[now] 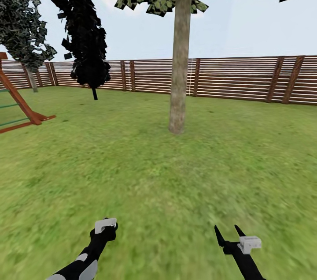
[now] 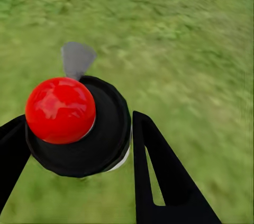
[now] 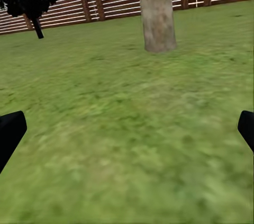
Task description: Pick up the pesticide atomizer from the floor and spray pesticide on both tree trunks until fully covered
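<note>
Lawn [image 1: 176,183] before trunk [image 1: 180,50]: my left hand [image 2: 79,144] grips the atomizer [image 2: 79,128]; right hand [image 1: 229,233] spread wide.

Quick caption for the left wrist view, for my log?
Left gripper shut on the red-capped pesticide atomizer, above the grass floor.

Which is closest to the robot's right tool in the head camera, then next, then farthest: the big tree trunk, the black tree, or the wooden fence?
From the right tool:
1. Tree trunk, ahead, slightly left.
2. Black tree, farther back on the left.
3. Fence, along the far edge.
</note>
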Controlling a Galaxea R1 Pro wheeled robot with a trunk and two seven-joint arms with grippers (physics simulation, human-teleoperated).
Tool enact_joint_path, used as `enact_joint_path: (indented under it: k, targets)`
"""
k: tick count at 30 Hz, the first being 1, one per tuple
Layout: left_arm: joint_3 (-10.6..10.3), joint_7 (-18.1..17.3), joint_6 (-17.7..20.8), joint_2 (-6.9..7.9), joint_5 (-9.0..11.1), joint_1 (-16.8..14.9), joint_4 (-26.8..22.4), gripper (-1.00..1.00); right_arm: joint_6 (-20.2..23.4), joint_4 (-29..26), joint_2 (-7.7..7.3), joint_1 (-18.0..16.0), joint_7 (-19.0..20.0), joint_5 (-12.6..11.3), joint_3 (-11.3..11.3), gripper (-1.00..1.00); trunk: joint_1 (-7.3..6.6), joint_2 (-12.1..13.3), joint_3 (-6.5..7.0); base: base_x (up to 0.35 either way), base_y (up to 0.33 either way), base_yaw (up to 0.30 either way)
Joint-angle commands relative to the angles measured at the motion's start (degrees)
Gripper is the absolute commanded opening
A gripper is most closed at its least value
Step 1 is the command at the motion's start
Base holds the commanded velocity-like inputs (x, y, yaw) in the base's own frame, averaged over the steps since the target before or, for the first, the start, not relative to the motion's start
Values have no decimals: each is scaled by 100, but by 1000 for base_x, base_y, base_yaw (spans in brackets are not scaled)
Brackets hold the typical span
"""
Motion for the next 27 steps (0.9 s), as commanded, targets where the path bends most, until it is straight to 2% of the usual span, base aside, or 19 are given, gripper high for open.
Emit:
enact_joint_path:
  k: [1,27]
  targets:
    - [0,1,0,0,-2,0,-1,-100,0,1,0,1,0,0,0,100,0,0,0,338,0,0]
    - [-6,1,-2,-77,-11,8,-9,-100,8,-6,4,-4,4,9,22,100,0,0,0,338,0,0]
